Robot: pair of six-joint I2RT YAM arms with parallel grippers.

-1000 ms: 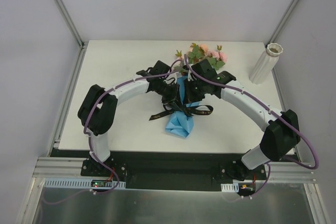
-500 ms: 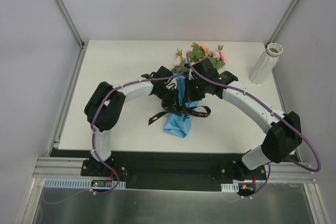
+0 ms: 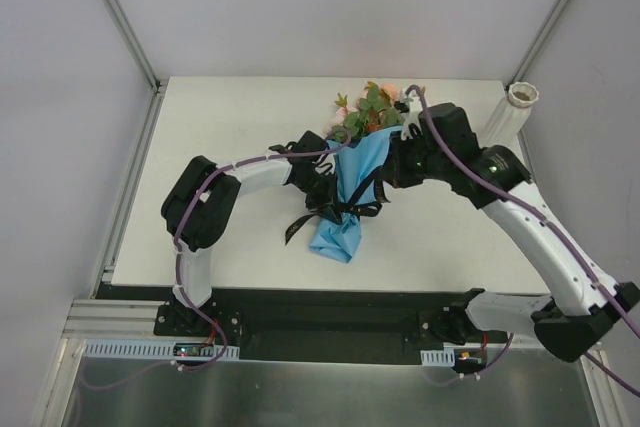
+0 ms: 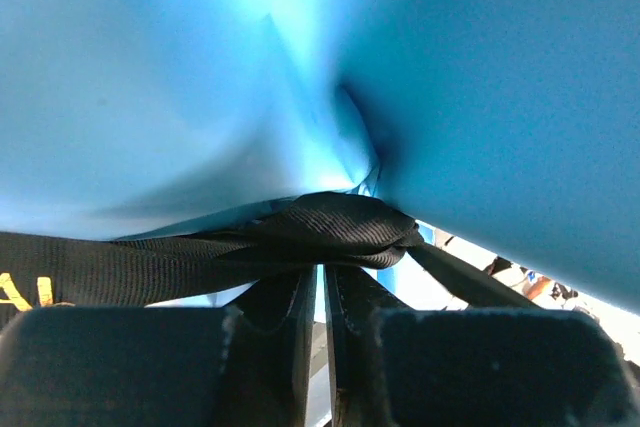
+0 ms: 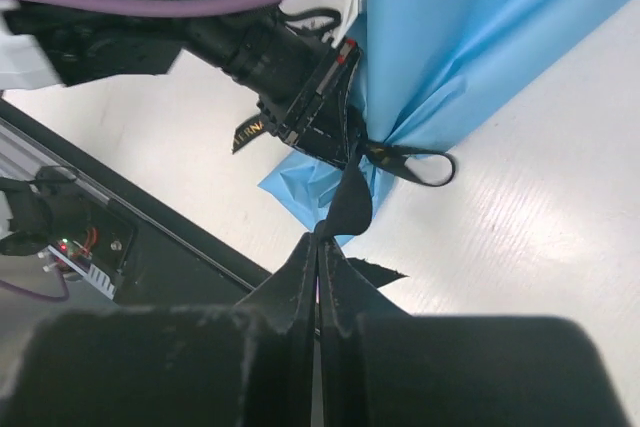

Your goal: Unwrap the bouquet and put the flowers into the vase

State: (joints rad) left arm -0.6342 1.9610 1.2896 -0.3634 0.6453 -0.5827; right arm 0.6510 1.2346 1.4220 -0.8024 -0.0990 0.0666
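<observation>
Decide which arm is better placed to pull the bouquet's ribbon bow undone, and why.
Right, probably: the right claw is shut on a black ribbon tail leading to the knot; the left claw pinches at the knot, steadying the bouquet.

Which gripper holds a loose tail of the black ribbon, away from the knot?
The right gripper: its jaws pinch the black ribbon tail; the left gripper is at the knot.

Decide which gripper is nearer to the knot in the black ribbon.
Left. The left gripper sits right at the knot, against the blue paper; the right gripper pinches the end of a ribbon tail, apart from the knot.
</observation>
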